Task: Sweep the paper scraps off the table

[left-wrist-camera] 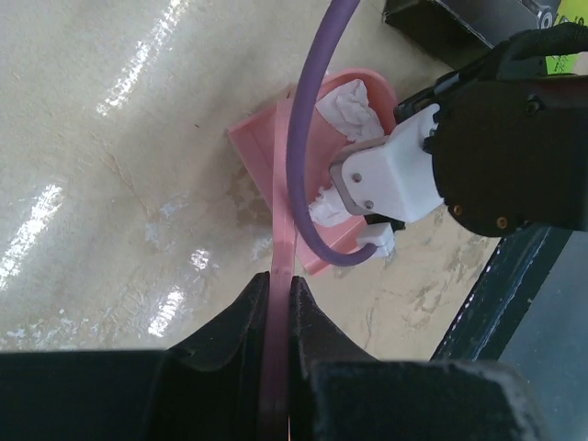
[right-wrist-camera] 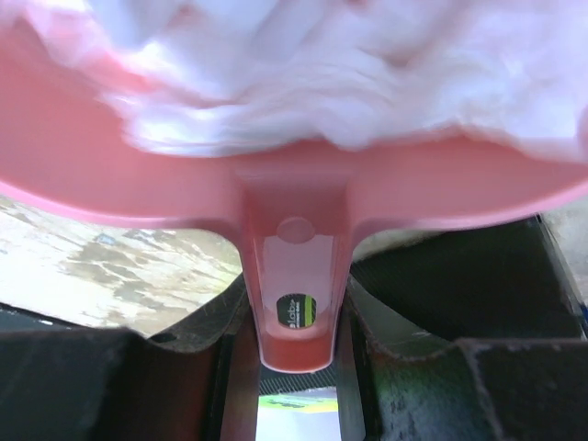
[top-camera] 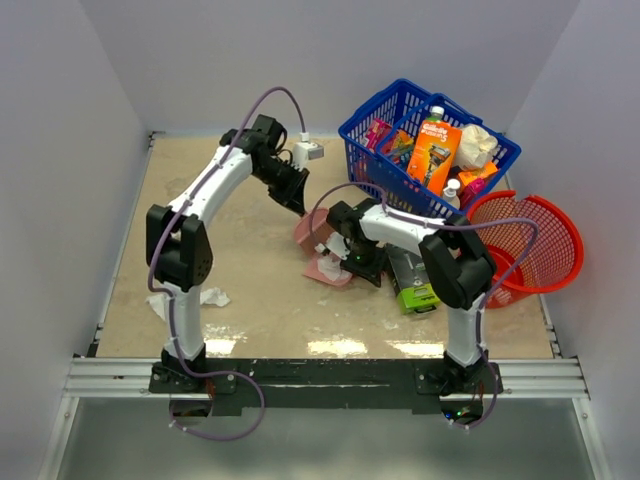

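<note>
My left gripper is shut on the thin handle of a pink brush, whose head rests at the pink dustpan in the middle of the table. My right gripper is shut on the dustpan's handle. Several white paper scraps lie piled in the pan. Two more paper scraps lie on the table near the left arm's base.
A blue basket full of packets stands at the back right, with a red basket tipped beside it. A black and green box lies just right of the right gripper. A white camera sits on my left wrist.
</note>
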### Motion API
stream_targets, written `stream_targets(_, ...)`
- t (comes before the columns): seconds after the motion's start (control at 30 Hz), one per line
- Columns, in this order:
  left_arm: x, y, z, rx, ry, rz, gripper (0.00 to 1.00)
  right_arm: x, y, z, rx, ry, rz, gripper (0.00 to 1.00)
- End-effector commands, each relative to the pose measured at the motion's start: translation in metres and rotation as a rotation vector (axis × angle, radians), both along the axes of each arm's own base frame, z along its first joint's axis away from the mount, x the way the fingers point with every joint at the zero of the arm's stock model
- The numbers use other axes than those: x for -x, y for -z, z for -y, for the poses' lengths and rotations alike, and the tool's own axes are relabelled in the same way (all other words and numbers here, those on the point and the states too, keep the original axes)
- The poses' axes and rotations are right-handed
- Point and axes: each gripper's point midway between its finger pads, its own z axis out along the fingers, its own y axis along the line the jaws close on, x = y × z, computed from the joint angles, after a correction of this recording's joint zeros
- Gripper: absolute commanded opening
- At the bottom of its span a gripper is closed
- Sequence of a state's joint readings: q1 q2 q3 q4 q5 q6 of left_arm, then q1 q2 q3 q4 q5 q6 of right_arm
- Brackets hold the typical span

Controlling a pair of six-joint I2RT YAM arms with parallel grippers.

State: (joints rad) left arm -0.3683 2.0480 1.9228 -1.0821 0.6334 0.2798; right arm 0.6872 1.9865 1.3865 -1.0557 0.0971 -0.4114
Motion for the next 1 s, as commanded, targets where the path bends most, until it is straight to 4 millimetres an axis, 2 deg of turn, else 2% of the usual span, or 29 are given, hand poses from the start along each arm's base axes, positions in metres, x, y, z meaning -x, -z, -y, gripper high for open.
stream_targets(0.0, -0.007, -0.038, -0.022, 0.052, -0.074, 0.048, 0.0, -0.002, -0.007, 0.006, -0.007, -0.001, 0.073, 0.0)
stream_targets(0.13, -0.015, -0.048, -0.061, 0.014, -0.156, 0.095, 0.0, 0.002, -0.007, 0.008, -0.027, -0.011, 0.077, 0.0)
stream_targets(0.17, -0.016, -0.059, -0.07, 0.013, -0.169, 0.136, 0.0, 0.001, -0.008, 0.007, -0.032, -0.009, 0.081, 0.0)
stream_targets(0.23, -0.021, -0.066, -0.091, -0.038, -0.216, 0.196, 0.0, -0.003, -0.01, 0.003, -0.044, -0.009, 0.089, 0.0)
stream_targets(0.27, -0.019, -0.077, -0.099, -0.061, -0.221, 0.248, 0.0, -0.005, -0.011, 0.0, -0.049, -0.008, 0.093, 0.0)
stream_targets(0.3, -0.019, -0.08, -0.106, -0.097, -0.232, 0.281, 0.0, -0.006, -0.011, -0.001, -0.054, -0.007, 0.091, 0.0)
stream_targets(0.4, -0.022, -0.086, -0.149, -0.309, -0.311, 0.397, 0.0, -0.007, -0.013, -0.004, -0.055, -0.006, 0.083, 0.0)
stream_targets(0.43, -0.026, -0.087, -0.174, -0.436, -0.363, 0.441, 0.0, -0.007, -0.013, -0.007, -0.064, -0.004, 0.075, 0.0)
stream_targets(0.5, -0.023, -0.084, -0.208, -0.61, -0.394, 0.489, 0.0, -0.008, -0.017, -0.012, -0.079, -0.006, 0.064, 0.0)
stream_targets(0.53, -0.026, -0.09, -0.242, -0.782, -0.475, 0.539, 0.0, -0.007, -0.016, -0.015, -0.089, -0.005, 0.054, 0.0)
stream_targets(0.57, -0.019, -0.079, -0.265, -0.89, -0.49, 0.522, 0.0, -0.009, -0.02, -0.018, -0.098, -0.008, 0.053, 0.0)
stream_targets(0.63, -0.016, -0.077, -0.305, -1.027, -0.578, 0.518, 0.0, -0.011, -0.018, -0.02, -0.085, -0.024, 0.036, 0.0)
stream_targets(0.67, -0.011, -0.069, -0.333, -1.049, -0.648, 0.462, 0.0, -0.014, -0.022, -0.024, -0.086, -0.034, 0.041, 0.0)
stream_targets(0.77, -0.005, -0.052, -0.368, -1.009, -0.747, 0.365, 0.0, -0.02, -0.019, -0.027, -0.047, -0.071, 0.033, 0.0)
stream_targets(0.8, -0.005, -0.047, -0.371, -1.001, -0.751, 0.349, 0.0, -0.021, -0.014, -0.028, -0.035, -0.083, 0.019, 0.0)
stream_targets(0.97, 0.001, -0.005, -0.357, -0.926, -0.705, 0.245, 0.0, -0.02, -0.009, -0.037, -0.001, -0.143, -0.011, 0.0)
